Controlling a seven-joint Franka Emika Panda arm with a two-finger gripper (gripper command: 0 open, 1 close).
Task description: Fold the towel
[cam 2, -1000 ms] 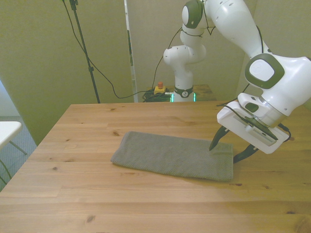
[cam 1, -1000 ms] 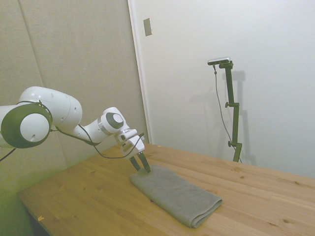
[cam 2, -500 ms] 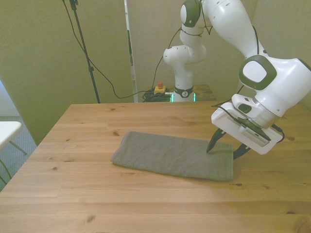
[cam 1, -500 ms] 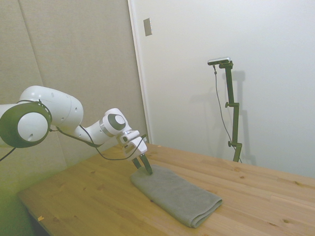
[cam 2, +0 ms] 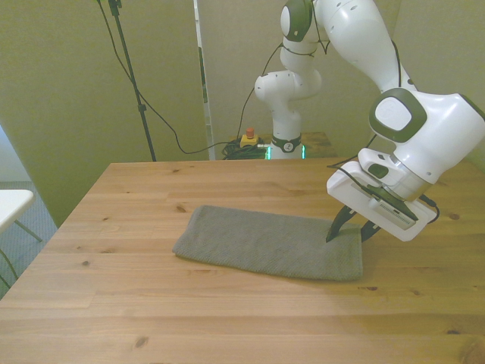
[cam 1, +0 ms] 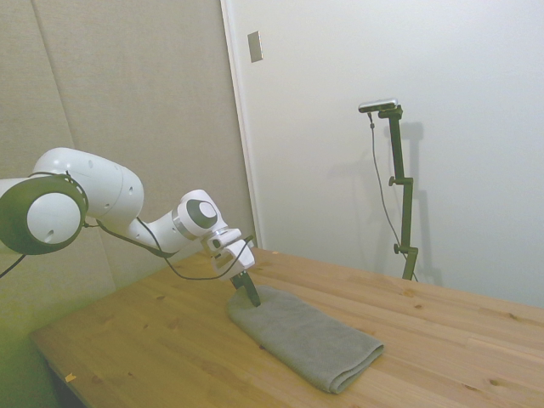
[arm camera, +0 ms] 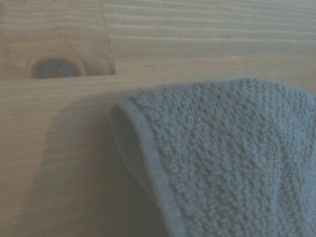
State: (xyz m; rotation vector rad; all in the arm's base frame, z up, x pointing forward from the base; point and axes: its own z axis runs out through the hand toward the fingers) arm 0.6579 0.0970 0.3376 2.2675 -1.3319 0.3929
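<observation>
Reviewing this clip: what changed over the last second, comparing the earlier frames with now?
The hand came down and in over the end of the towel on the front view's right, and its open fingers narrowed, one tip now on the cloth. Nothing is lifted. The towel lies flat on the table as before.

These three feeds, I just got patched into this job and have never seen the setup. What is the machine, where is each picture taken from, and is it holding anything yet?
The machine is one white jointed robot arm working at a wooden table. Its end effector is a pair of dark fingers. One picture looks from off to the side of the table, one looks across the table at the robot, and the third comes from a camera on the wrist, very close to the surface.

On the table lies a grey towel, stretched out flat in layers. The end effector is open, with its tips down at the towel's end on the front view's right. The wrist view shows that towel corner resting on the wood. Nothing is lifted yet.
</observation>
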